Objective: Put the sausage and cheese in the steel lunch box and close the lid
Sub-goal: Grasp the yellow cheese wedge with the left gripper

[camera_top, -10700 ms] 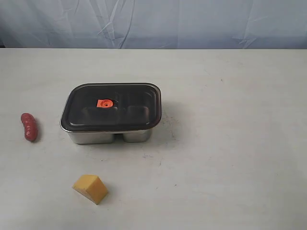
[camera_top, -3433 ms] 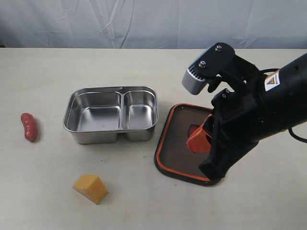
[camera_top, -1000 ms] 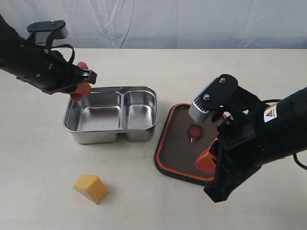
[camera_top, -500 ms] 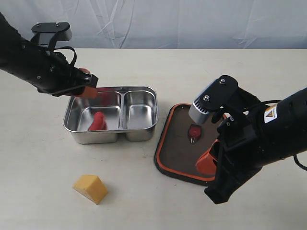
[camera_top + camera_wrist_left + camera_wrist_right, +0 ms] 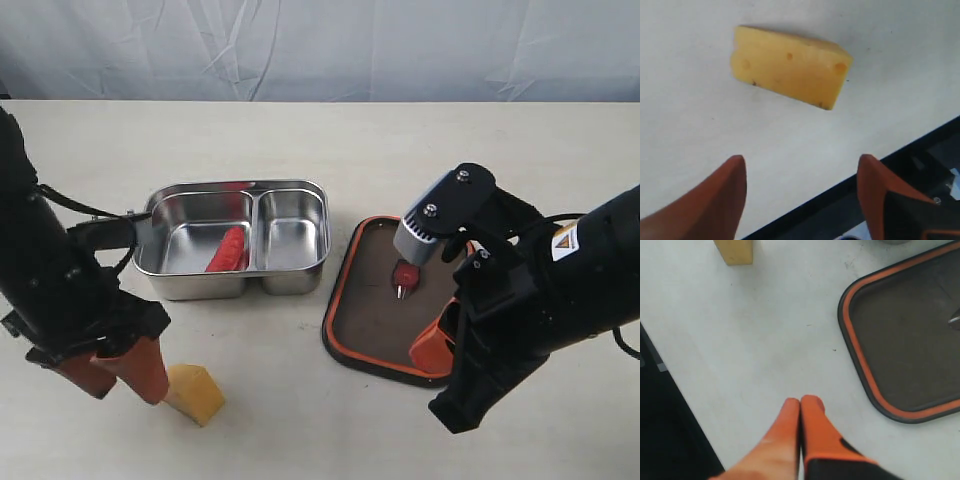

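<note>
- The left gripper (image 5: 115, 370) is seen low over the pale table (image 5: 330, 140), its 2 orange fingers spread and nothing held between them. A table edge is shown close by in the left wrist view.
- The small yellow-orange, wedge-shaped cheese (image 5: 790, 67) is found on the table just ahead of those fingertips, not yet between them. Its long axis is laid roughly across the gap, which looks barely wider than the wedge, so a careful straddle is judged necessary.
- The left arm is by far the nearer one.
- The shiny rectangular steel lunch box (image 5: 240, 186) is set further back and to the right, with bare table between it and the cheese.
- The small red ridged sausage (image 5: 228, 250) is laid slantwise in the larger compartment. Nothing is seen in the smaller one.
- The flat dark lid (image 5: 365, 310) with the orange rim is placed underside up just right of the box, its red valve tab (image 5: 404, 275) exposed.
- The right gripper (image 5: 800, 405) is seen with fingers pressed together and empty, beside the lid's near corner.
</note>
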Robot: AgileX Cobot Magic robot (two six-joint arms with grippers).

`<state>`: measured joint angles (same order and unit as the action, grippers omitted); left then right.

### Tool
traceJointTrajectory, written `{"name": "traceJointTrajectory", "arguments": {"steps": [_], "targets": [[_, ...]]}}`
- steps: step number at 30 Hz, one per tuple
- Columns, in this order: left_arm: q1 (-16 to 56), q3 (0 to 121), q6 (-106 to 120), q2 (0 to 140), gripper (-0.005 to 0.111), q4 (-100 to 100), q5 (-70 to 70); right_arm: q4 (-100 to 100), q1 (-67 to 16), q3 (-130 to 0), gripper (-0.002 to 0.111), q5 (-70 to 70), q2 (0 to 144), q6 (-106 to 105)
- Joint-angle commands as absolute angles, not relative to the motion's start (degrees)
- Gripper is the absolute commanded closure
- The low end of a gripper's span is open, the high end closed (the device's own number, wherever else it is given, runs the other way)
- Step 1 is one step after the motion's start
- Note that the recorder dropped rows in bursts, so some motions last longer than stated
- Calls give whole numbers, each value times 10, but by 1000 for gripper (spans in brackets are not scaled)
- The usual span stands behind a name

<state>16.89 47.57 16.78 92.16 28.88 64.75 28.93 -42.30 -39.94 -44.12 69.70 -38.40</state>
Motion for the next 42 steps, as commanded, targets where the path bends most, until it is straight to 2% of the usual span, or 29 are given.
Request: {"name": "traceJointTrajectory", "arguments": {"steps": [1, 4, 11, 17, 21, 32, 42], "targets": [[173, 468, 169, 919, 45, 368, 643, 290, -424, -397, 108, -445, 696, -383], [173, 468, 211, 919, 45, 350, 656, 290, -424, -397, 108, -449, 696, -383], [173, 469, 612, 917, 45, 354, 672, 290, -424, -397, 108, -449, 696, -383], [173, 481, 796, 917, 45, 320, 616, 290, -424, -397, 108, -449, 696, -383], [179, 481, 1027, 917, 45, 320, 640, 290, -424, -397, 108, -448, 696, -383], [314, 481, 1078, 917, 45, 217, 473, 290, -424, -397, 108, -447, 696, -383], [327, 481, 1048, 930, 45, 194, 469, 290, -424, -397, 108, -447, 696, -383]]}}
